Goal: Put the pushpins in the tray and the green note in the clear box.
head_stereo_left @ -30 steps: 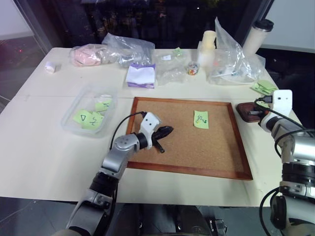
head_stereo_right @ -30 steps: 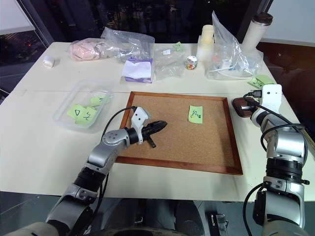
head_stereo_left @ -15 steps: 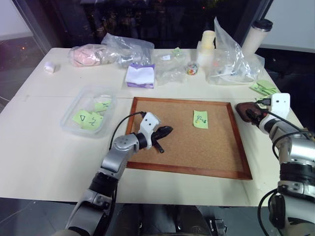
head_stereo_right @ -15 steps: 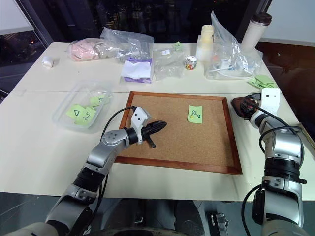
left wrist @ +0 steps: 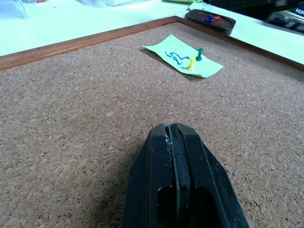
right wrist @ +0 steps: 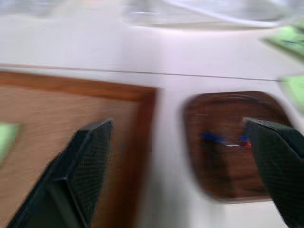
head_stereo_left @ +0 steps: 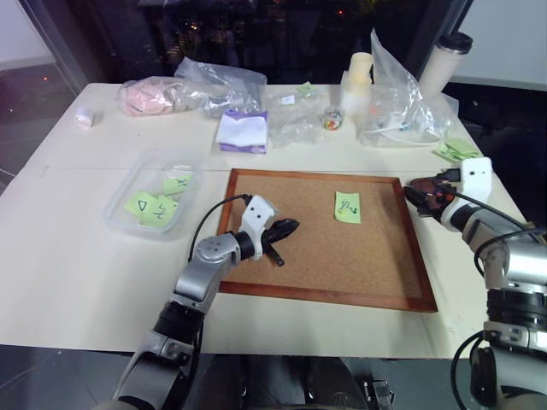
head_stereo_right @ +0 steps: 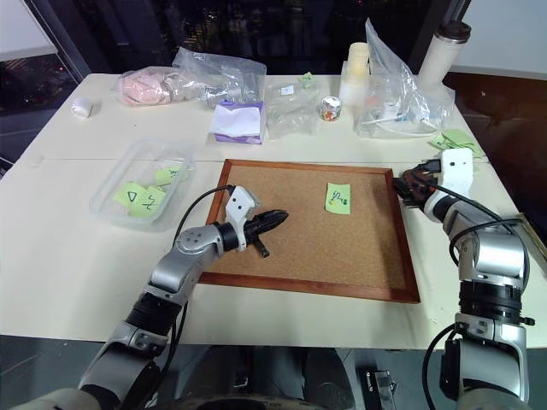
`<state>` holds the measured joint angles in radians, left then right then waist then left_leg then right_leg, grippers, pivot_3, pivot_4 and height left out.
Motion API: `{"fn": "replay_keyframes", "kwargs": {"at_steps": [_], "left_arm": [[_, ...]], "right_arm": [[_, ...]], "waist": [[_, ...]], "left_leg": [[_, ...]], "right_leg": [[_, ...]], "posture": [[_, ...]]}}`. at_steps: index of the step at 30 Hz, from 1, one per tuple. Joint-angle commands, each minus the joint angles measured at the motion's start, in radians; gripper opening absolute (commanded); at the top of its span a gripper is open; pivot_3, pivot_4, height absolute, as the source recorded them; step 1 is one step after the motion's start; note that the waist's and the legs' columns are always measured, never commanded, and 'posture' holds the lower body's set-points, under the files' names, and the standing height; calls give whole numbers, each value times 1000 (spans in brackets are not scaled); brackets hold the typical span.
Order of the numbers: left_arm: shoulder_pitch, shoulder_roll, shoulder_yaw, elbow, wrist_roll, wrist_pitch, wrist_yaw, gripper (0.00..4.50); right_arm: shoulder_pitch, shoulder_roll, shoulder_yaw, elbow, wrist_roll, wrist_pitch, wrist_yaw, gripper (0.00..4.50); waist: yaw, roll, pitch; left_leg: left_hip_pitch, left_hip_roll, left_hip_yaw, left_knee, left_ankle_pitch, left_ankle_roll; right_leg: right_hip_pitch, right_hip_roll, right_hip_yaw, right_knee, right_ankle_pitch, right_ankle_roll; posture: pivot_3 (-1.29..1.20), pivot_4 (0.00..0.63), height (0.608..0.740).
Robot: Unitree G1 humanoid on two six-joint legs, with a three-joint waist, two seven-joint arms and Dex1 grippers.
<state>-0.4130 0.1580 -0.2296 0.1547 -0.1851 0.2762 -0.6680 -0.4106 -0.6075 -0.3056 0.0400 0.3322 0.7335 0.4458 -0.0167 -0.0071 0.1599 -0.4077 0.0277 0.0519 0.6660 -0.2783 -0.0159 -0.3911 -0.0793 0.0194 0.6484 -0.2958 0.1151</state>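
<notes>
The green note (head_stereo_left: 347, 207) with a blue scribble lies on the corkboard, held by a yellow pushpin (left wrist: 190, 64) and a green pushpin (left wrist: 200, 53). My left gripper (head_stereo_left: 291, 227) hovers shut and empty over the board's left part, pointing toward the note. The dark reddish tray (right wrist: 232, 142) sits just past the board's right frame, with blue and red pushpins (right wrist: 213, 137) inside. My right gripper (head_stereo_left: 420, 195) stands open over the gap between the frame and the tray. The clear box (head_stereo_left: 184, 159) rests left of the board with several green notes in it.
The wood-framed corkboard (head_stereo_left: 325, 256) fills the table's middle. Clear plastic bags (head_stereo_left: 222, 85), a purple tissue pack (head_stereo_left: 244, 131), a small jar (head_stereo_left: 334, 119), white cups (head_stereo_left: 362, 68) and a tumbler (head_stereo_left: 449, 55) line the back. Loose green notes (head_stereo_left: 457, 151) lie at the right.
My right gripper has opened and shifted left from above the tray toward the board's right frame. The left arm has stayed still.
</notes>
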Motion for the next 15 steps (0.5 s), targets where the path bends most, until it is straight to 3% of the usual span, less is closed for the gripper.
{"fn": "replay_keyframes", "kwargs": {"at_steps": [1, 7, 10, 14, 15], "left_arm": [[18, 13, 9, 6, 4, 16, 0, 0], [15, 12, 9, 12, 4, 15, -2, 0], [18, 13, 9, 9, 4, 16, -2, 0], [19, 15, 10, 8, 4, 17, -2, 0], [19, 15, 10, 8, 4, 17, -2, 0]], "right_arm": [[17, 1, 36, -160, 68, 45, 59, 4448], [36, 43, 133, -234, 50, 71, 34, 4448], [53, 48, 166, -234, 34, 59, 32, 3657], [67, 55, 201, -239, 18, 40, 30, 1641], [67, 55, 206, -237, 13, 34, 29, 1641]], "waist": [[0, 0, 0], [1, 0, 0], [3, 0, 0], [1, 0, 0], [1, 0, 0]], "left_leg": [[0, 0, 0, 0, 0, 0], [0, 0, 0, 0, 0, 0], [0, 0, 0, 0, 0, 0], [0, 0, 0, 0, 0, 0], [0, 0, 0, 0, 0, 0]], "right_leg": [[0, 0, 0, 0, 0, 0], [0, 0, 0, 0, 0, 0], [0, 0, 0, -1, 0, 0], [0, 0, 0, 0, 0, 0], [0, 0, 0, 0, 0, 0]], "posture": [[0, 150, 740], [0, 150, 740], [0, 150, 740], [0, 150, 740], [0, 150, 740]]}}
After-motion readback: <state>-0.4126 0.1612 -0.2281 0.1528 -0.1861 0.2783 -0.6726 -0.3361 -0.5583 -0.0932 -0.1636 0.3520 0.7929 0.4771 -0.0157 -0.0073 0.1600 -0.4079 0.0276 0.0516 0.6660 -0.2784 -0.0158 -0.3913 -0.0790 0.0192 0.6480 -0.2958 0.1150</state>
